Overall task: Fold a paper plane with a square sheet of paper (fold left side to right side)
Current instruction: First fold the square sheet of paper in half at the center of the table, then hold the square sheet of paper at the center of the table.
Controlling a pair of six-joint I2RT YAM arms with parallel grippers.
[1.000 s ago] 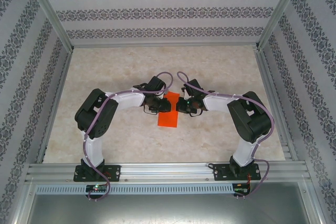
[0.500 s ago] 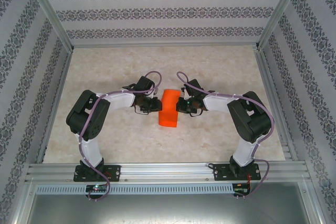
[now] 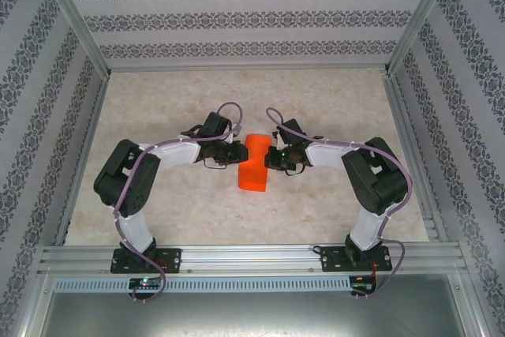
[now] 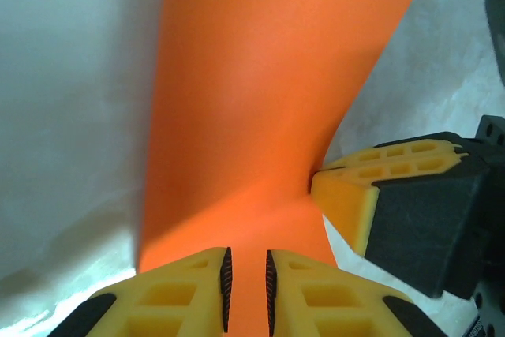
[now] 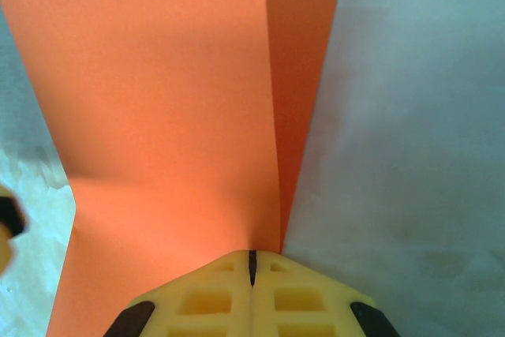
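Left jaws: nearly closed, a slim slit at the edge of the square sheet of paper (image 4: 245, 100); whether they grip it, I cannot tell. Right jaws: shut, tips against it. Sheet: mid-bench (image 3: 331, 100), 9 o'clock side curling toward 3. I judge the first fold uncreased and the later folds undone.

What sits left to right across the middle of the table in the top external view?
left hand → bright orange square sheet of paper, partly curled over → right hand
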